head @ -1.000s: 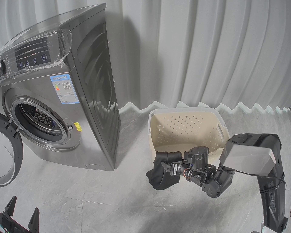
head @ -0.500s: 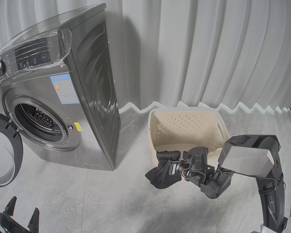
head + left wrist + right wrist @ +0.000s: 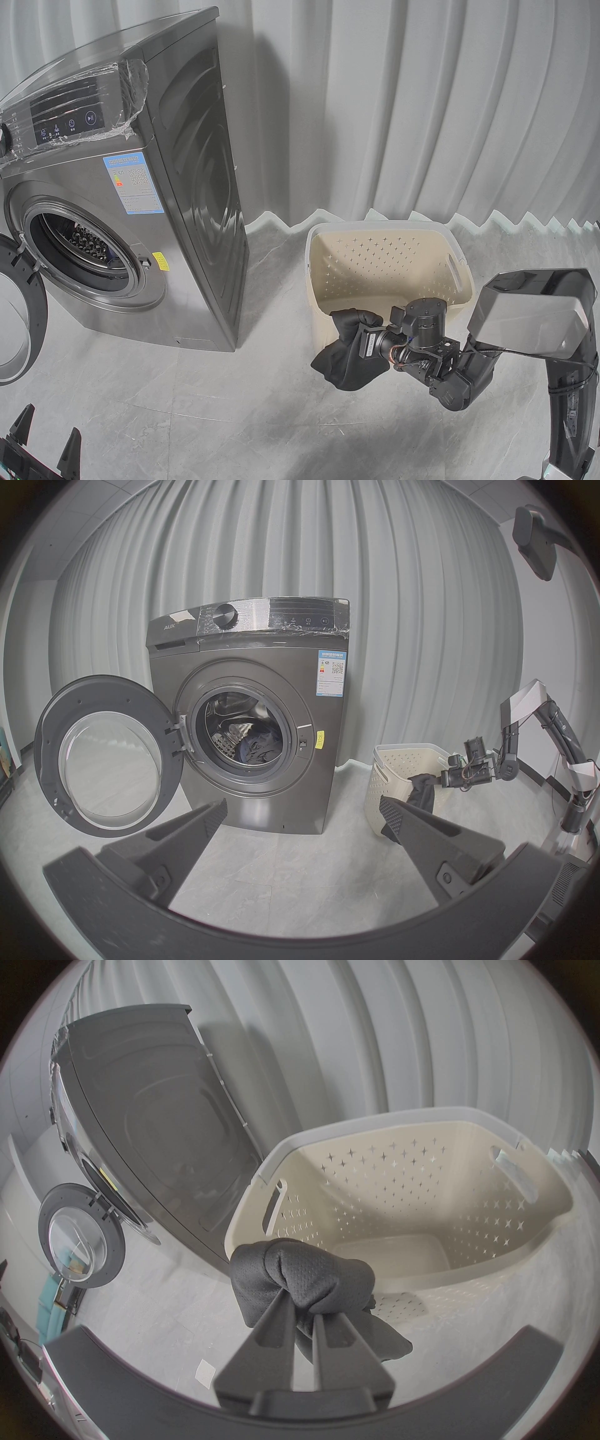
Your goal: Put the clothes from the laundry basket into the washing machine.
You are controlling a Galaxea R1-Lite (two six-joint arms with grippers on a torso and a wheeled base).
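Garment (image 3: 347, 365) still hanging over laundry basket (image 3: 387, 226) rim.
R gripper (image 3: 303, 1316) fingers pinch it; L gripper (image 3: 50, 431) fingers spread; basket prob. empty.

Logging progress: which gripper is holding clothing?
The right gripper, jaws shut on the dark grey mesh garment beside the cream plastic laundry basket; the left gripper is open and empty.

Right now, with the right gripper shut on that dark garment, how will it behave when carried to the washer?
Likely floppy: the dark garment bunches over the right gripper and sags below it. Probably light, since a fingertip pinch holds it. The hanging tail may snag the laundry basket rim.
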